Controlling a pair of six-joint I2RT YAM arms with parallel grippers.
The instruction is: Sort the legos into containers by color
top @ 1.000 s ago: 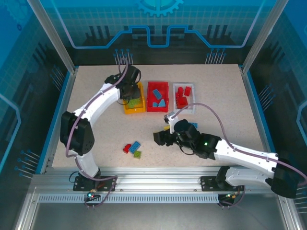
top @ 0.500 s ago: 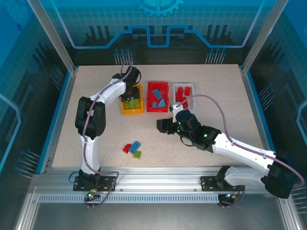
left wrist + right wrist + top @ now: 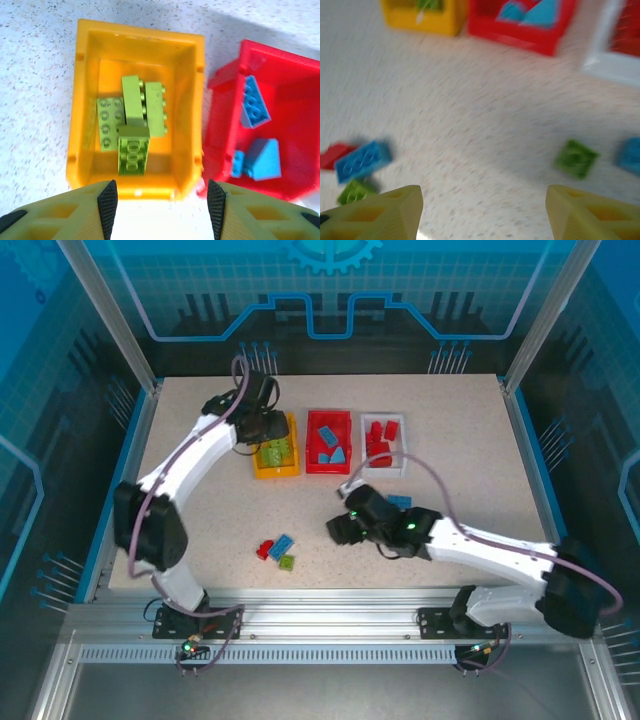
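My left gripper (image 3: 161, 206) hangs open and empty just off the near wall of the yellow-orange container (image 3: 80, 100), which holds several lime green legos (image 3: 133, 117). In the top view this gripper (image 3: 266, 432) is at that container's (image 3: 262, 470) left back corner. The red container (image 3: 311, 445) holds blue legos (image 3: 255, 102); the white container (image 3: 366, 430) holds red legos (image 3: 380, 445). My right gripper (image 3: 338, 528) is open over bare table, nothing between its fingers. A red (image 3: 264, 550), a blue (image 3: 281, 544) and a green lego (image 3: 287, 562) lie to its left.
In the right wrist view, a green lego (image 3: 576, 158) and a blue one (image 3: 631, 155) lie on the table to the right of my right gripper (image 3: 485, 205). A blue lego (image 3: 400, 501) sits by the right arm. Blue frame rails border the table (image 3: 200, 500).
My left gripper's jaws have opened above the yellow-orange container and the gripper has stayed almost in place. The right gripper swung toward the containers and came back toward the near side.
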